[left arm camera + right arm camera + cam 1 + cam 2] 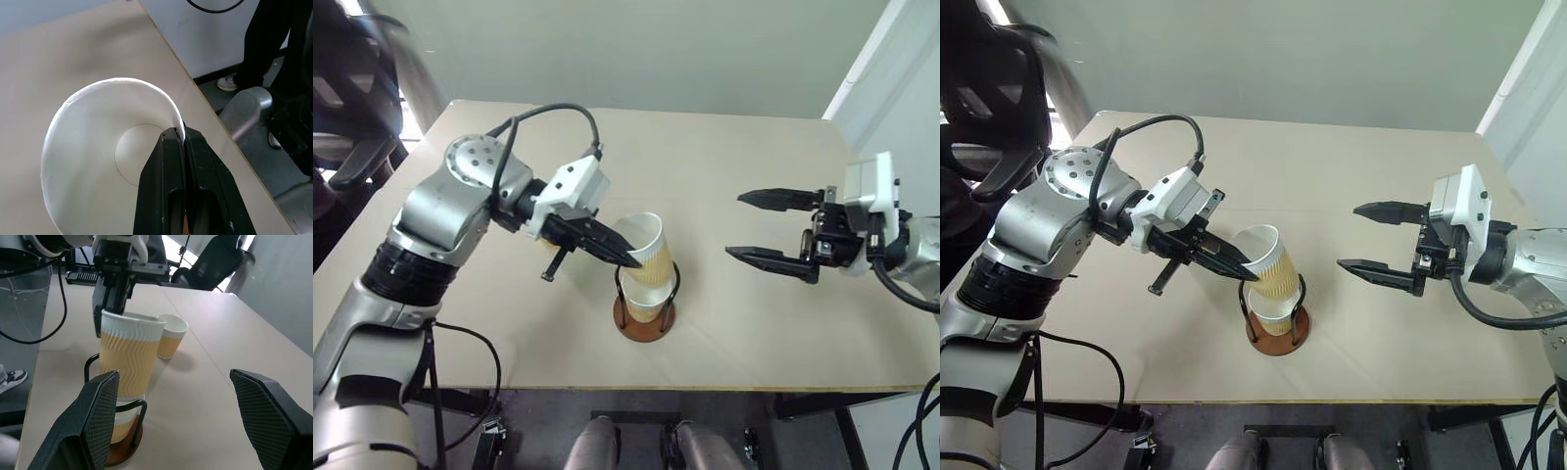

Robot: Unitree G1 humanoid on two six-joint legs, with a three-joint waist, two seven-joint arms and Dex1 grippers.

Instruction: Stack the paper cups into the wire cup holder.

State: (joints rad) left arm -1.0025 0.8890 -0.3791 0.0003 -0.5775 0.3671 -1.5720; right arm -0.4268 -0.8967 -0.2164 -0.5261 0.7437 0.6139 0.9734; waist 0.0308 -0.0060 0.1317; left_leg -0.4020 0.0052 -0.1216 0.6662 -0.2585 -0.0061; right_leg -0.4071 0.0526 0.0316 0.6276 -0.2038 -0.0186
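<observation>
On the beige table (754, 176), largest first: left gripper (628, 260) clamped on the rim of a tilted ribbed yellow-tan paper cup (646, 257), directly above the black-wire, brown-wood-based cup holder (645, 315) already holding one cup (643, 305). Long axis leaned, needing uprighting. Right gripper (770, 227) open, empty, well apart.

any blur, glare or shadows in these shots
Left eye view: the dark chair at the top corner is smeared. Right wrist view: bright window glare behind the chairs, soft shadow beside the far cup. Left wrist view: the held cup reads crisp inside.
</observation>
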